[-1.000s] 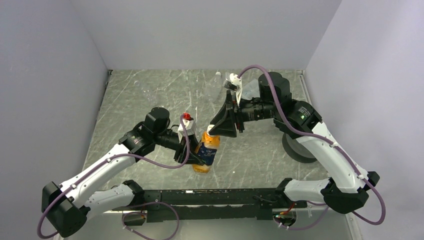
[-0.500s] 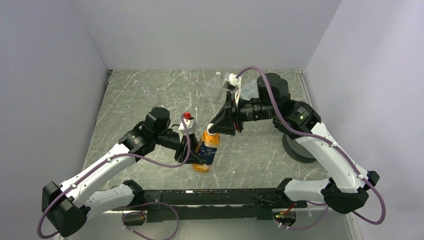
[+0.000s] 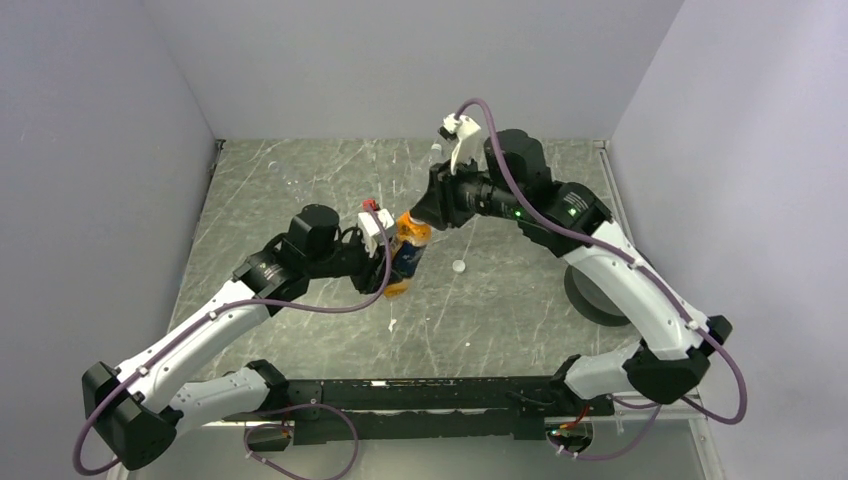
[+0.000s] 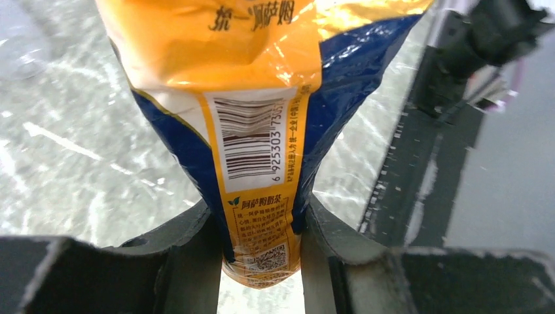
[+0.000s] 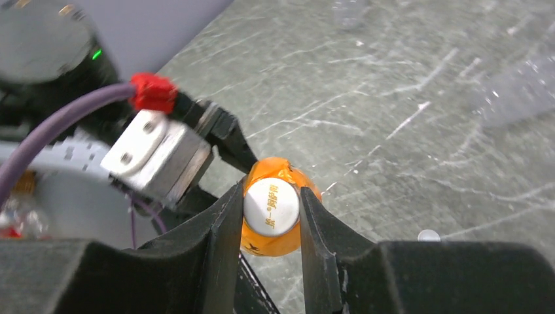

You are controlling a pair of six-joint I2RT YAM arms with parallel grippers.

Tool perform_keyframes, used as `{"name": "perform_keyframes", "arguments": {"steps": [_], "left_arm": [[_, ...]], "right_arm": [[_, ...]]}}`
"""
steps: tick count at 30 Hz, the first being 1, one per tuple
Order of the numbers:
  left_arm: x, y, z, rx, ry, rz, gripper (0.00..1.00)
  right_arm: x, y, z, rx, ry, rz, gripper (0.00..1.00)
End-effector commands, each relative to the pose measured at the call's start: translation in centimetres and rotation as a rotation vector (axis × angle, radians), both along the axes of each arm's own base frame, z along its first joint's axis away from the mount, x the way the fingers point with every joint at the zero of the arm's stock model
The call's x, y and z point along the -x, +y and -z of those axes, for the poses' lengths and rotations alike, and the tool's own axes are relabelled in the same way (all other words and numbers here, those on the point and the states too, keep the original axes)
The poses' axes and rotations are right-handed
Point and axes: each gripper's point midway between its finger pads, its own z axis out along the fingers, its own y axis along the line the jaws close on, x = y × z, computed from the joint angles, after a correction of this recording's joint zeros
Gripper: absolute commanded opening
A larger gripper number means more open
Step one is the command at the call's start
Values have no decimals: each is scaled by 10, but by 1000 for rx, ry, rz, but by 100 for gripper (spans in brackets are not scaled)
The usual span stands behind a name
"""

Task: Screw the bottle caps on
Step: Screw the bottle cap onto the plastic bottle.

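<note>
Orange bottle (image 3: 408, 256) clamped in left jaws, off table (image 3: 520, 320) edges; right jaws pinch cap (image 5: 271, 206).

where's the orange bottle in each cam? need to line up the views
Top external: orange bottle just left of centre, tilted, between the left gripper and the right gripper.
Left wrist: bottle fills the upper centre, pinched between the fingers at bottom centre.
Right wrist: bottle low centre, seen cap-end on, its white cap between the fingers.
Shared landmark: the grey marbled table behind it in all three.
</note>
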Motion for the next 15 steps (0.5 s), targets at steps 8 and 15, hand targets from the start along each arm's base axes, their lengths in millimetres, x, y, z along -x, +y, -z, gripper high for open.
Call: {"name": "perform_keyframes", "arguments": {"steps": [8,15], "left_arm": [[-99,10,-97,175,-401,-406,0],[-126,6,-102,205,-460,-497,0]], "right_arm": [[-69,-18,91,250,286,561,4],[-101,-11,112,315,335,737,3]]}}
